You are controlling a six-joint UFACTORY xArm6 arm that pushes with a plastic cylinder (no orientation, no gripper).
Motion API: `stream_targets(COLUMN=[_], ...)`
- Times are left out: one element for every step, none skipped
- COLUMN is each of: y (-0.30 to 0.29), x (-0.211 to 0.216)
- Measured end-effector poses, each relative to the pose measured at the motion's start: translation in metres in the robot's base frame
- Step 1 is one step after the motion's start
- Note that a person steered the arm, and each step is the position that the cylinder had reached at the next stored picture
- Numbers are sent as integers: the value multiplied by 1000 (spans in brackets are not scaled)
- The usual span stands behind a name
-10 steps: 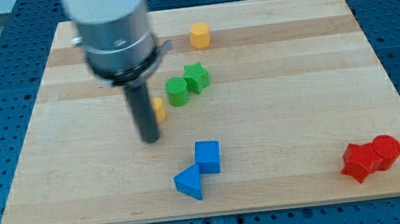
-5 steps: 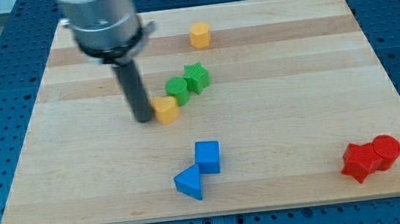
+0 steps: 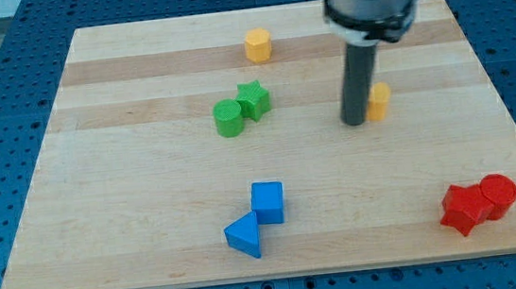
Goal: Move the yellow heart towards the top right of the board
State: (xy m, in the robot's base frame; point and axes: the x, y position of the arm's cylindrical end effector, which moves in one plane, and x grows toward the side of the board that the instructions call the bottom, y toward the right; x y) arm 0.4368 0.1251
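Note:
The yellow heart (image 3: 380, 100) lies right of the board's middle, partly hidden by my rod. My tip (image 3: 354, 121) rests on the board just left of the heart, touching or nearly touching it. A second yellow block, a hexagon (image 3: 258, 45), sits near the view's top centre.
A green cylinder (image 3: 228, 119) and a green star (image 3: 254, 99) sit together left of centre. A blue cube (image 3: 267, 202) and a blue triangle (image 3: 244, 236) sit near the view's bottom. A red star (image 3: 463, 209) and a red cylinder (image 3: 499, 195) sit at the bottom right. The wooden board (image 3: 148, 183) ends on a blue perforated table.
My tip has swept far to the right across the board, and the yellow heart has moved right with it, away from the green cylinder to right of centre.

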Motion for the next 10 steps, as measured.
stream_targets(y=[47,47,56,84,87,88,91,82,46,11], x=[-7,-9,-25,-35,-35,-55,-83,-109,-124,-124])
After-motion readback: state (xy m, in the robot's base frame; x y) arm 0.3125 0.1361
